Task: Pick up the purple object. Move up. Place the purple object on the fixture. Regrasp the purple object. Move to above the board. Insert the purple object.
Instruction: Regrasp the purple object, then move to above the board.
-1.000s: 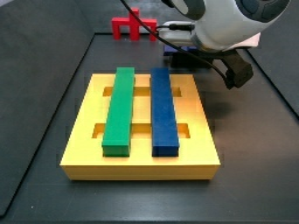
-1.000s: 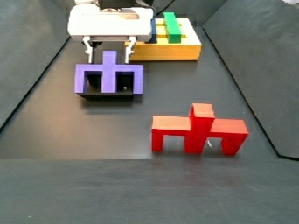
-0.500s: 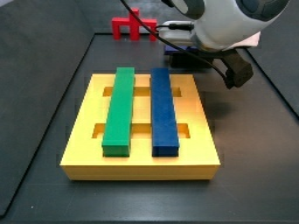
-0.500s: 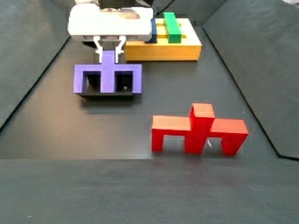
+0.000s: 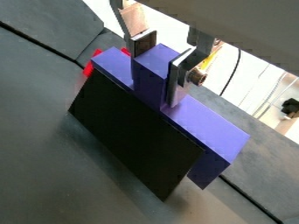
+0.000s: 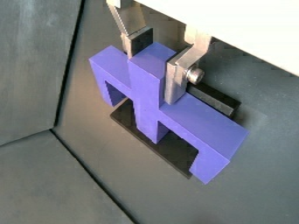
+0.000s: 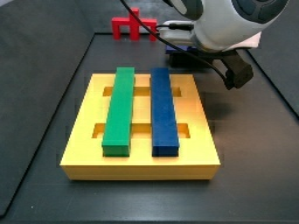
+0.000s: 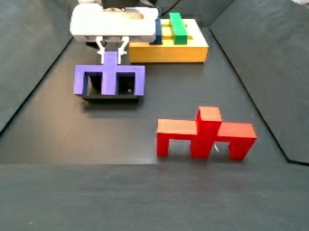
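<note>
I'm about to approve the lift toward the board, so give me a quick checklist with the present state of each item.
1. Gripper fingers on either side of the purple object's central stem: ok, in both wrist views.
2. Pads firmly clamped on the stem: cannot tell; they look in contact.
3. Purple object seated on the fixture: ok.
4. Board slots between the green bar and blue bar open: ok.
5. Red piece away from the gripper: ok.
</note>
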Motion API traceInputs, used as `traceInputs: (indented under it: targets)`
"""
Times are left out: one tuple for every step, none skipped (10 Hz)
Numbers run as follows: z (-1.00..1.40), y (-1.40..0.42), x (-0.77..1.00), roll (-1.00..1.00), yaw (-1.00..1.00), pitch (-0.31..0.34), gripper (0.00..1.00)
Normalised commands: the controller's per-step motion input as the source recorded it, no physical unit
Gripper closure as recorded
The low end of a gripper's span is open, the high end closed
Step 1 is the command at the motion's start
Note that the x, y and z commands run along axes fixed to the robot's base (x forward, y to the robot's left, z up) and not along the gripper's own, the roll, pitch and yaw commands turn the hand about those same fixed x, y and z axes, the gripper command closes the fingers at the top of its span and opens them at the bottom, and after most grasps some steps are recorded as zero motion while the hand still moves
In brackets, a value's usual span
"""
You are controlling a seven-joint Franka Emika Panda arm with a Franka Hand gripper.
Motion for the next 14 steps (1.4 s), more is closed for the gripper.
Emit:
traceInputs:
  targets:
    - [0.00,0.00,0.00,0.00,0.00,0.000,1.00]
    - [0.00,0.00,0.00,0.00,0.00,0.000,1.00]
    - [0.00,0.00,0.00,0.00,0.00,0.000,1.00]
    - [0.00,0.00,0.00,0.00,0.00,0.000,1.00]
    - [0.00,0.00,0.00,0.00,0.00,0.000,1.00]
    - [0.00,0.00,0.00,0.00,0.00,0.000,1.00]
    - [1.40,0.00,0.00,0.00,0.00,0.000,1.00]
    - [1.40,0.01,0.01,-0.06,-0.02,0.031,1.00]
    - [1.40,0.00,-0.02,-0.14,-0.05,0.036,1.00]
    - [1.40,0.02,-0.02,-0.10,-0.02,0.024,1.00]
    - [1.40,0.00,-0.01,-0.06,0.00,0.058,1.00]
    - [1.40,0.00,-0.02,-0.03,0.00,0.062,1.00]
    - [1.40,0.00,-0.02,-0.02,0.02,0.056,1.00]
    - [0.88,-0.01,-0.01,0.00,0.02,0.063,1.00]
